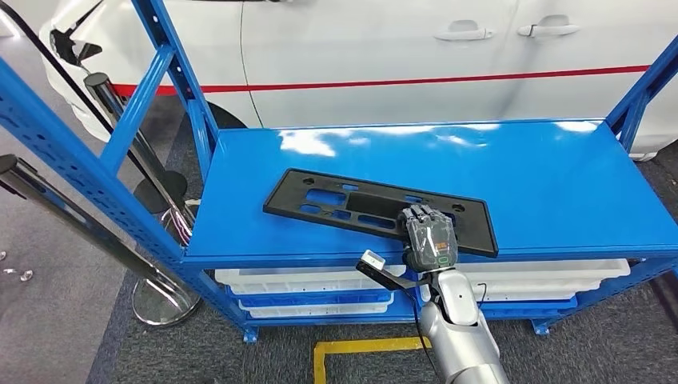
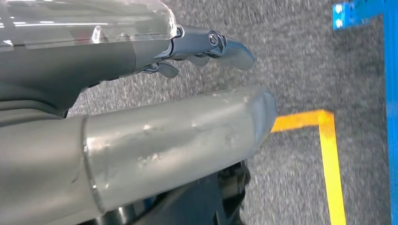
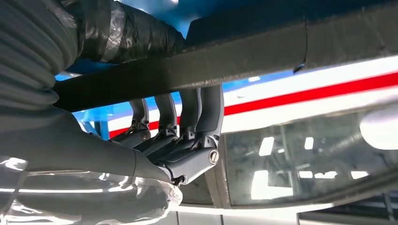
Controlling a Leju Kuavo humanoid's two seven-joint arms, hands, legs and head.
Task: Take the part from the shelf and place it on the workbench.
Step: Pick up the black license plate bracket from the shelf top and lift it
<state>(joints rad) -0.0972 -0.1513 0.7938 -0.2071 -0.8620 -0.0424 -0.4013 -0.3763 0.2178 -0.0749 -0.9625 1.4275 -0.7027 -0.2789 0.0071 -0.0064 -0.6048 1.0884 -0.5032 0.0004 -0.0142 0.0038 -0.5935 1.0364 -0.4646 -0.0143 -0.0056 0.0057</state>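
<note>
The right hand [image 1: 430, 237] clamped its fingers [image 3: 187, 117] around the black part's [image 1: 352, 204] five-o'clock edge, evidently to lift it off the blue shelf [image 1: 544, 184].

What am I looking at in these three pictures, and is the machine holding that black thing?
This is a humanoid robot with two silver arms ending in many-fingered hands. The big picture comes from a camera high on its body, looking down at a blue shelf parked in front of a white car. On the shelf lies the part, a flat black plastic panel with cut-outs. The other two pictures come from cameras at the wrists, so they look tilted. The right hand reaches up onto the panel's near edge; its wrist camera shows the fingers hooked over that edge with the thumb on the other side, so it grips the panel. The left hand hangs over grey carpet with yellow floor tape, holding nothing.
</note>
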